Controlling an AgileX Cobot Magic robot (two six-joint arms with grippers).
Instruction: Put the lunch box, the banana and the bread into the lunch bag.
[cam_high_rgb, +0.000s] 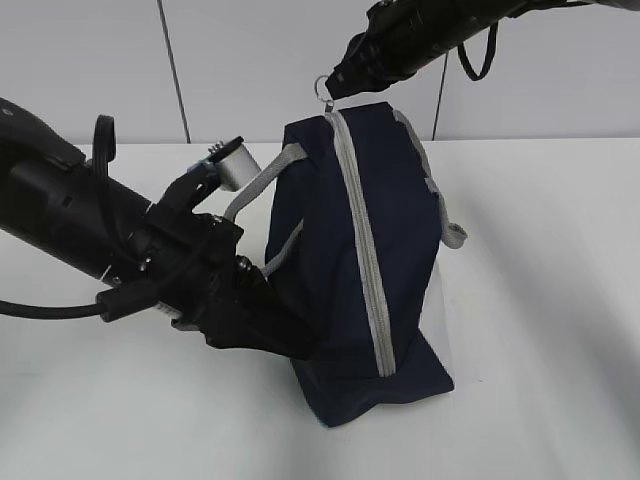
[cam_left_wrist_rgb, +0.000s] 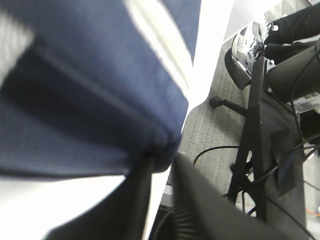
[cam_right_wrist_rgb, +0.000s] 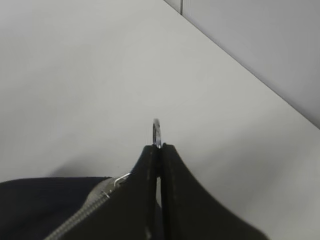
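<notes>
The navy lunch bag (cam_high_rgb: 360, 260) stands tilted on one end on the white table, its grey zipper band (cam_high_rgb: 365, 260) closed along the side facing me. My right gripper (cam_high_rgb: 335, 90) is above its top corner, shut on the metal zipper ring (cam_right_wrist_rgb: 156, 131), which pokes out past the gripper (cam_right_wrist_rgb: 160, 147). My left gripper (cam_high_rgb: 290, 340) is at the bag's lower left corner. In the left wrist view its jaws (cam_left_wrist_rgb: 162, 162) stand slightly apart, with the blue corner (cam_left_wrist_rgb: 160, 150) at the tips. The lunch box, the banana and the bread are out of view.
Grey webbing handles (cam_high_rgb: 265, 185) hang on both sides of the bag. The white table (cam_high_rgb: 540, 300) reaches back to a panelled wall. Past the table edge, the left wrist view shows grey floor (cam_left_wrist_rgb: 210, 135), an office chair (cam_left_wrist_rgb: 245, 55) and cables.
</notes>
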